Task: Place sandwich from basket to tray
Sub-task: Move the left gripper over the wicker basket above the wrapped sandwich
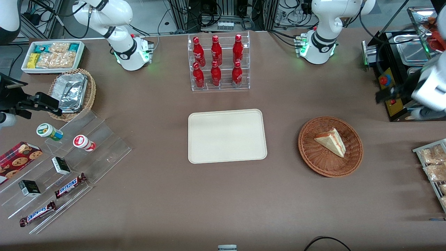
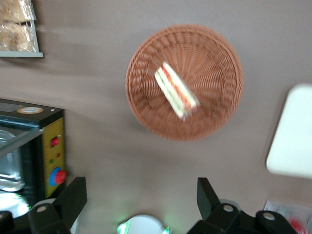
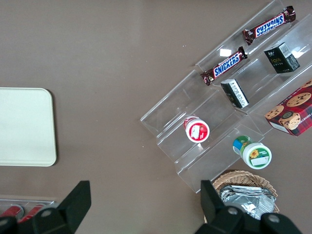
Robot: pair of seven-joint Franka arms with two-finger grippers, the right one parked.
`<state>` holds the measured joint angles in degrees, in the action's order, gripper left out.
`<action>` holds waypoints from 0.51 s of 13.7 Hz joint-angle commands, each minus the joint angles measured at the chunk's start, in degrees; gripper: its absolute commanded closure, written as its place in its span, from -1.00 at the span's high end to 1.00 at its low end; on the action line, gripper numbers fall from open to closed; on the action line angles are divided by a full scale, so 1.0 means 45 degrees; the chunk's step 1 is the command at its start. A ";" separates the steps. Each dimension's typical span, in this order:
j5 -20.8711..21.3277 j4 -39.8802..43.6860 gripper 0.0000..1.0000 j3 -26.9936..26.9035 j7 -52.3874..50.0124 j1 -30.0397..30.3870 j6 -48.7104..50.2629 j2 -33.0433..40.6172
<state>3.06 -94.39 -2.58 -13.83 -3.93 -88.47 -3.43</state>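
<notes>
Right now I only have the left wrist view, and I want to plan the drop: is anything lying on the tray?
Observer: No, the front view shows the whole tray bare.
Operator: Is the pincer over the basket?
Observer: No. The open pincer hangs beside the black machine, farther from the front camera than the basket holding the sandwich.
Operator: Anything tall near the tray?
Observer: A rack of red bottles, farther from the front camera than the tray.
</notes>
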 commanded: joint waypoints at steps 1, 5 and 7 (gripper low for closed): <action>-0.0074 -0.2162 1.00 0.0201 -0.2309 0.0112 -0.2672 0.0275; -0.0035 -0.4567 1.00 0.0202 -0.5881 -0.0220 -0.6210 -0.0232; -0.0016 -0.5698 1.00 0.0182 -0.6982 -0.0551 -0.8006 -0.0409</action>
<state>2.91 -115.41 -1.49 -39.93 -4.84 -118.67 -5.71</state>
